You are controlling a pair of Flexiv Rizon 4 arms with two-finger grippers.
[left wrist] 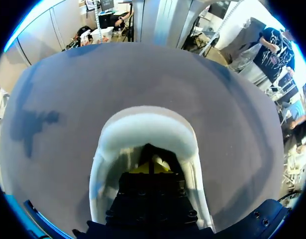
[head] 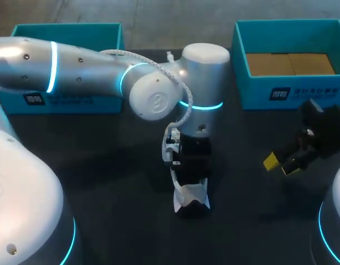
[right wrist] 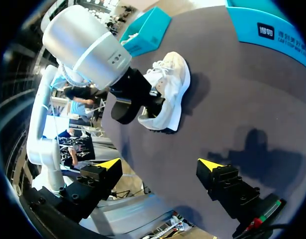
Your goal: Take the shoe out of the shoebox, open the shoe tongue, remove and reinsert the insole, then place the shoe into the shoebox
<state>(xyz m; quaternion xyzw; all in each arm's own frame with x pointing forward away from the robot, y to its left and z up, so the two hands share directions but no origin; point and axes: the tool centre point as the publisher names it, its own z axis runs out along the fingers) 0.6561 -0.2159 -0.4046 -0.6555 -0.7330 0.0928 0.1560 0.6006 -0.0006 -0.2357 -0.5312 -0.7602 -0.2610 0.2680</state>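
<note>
Table [head: 103, 165]: dark top that carries two boxes along the far edge and one shoe near the middle.
Left arm [head: 76, 69]: comes in from the left, crosses in front of the left box and hides much of it, and ends over the shoe.
Right shoebox [head: 286, 91]: teal, open, at the far right corner; brown cardboard [head: 288, 63] lies inside.
Left shoebox [head: 98, 102]: teal, open, at the far left; its contents cannot be seen.
Shoe [head: 192, 196]: white, resting on the table between the boxes and well apart from both; its opening is blocked by the left arm's wrist.
Left gripper [left wrist: 150, 168]: pushed down inside the shoe; it is clamped shut.
Right gripper [head: 281, 164]: to the right of the shoe, above bare table, fingers spread wide with nothing between them.
</note>
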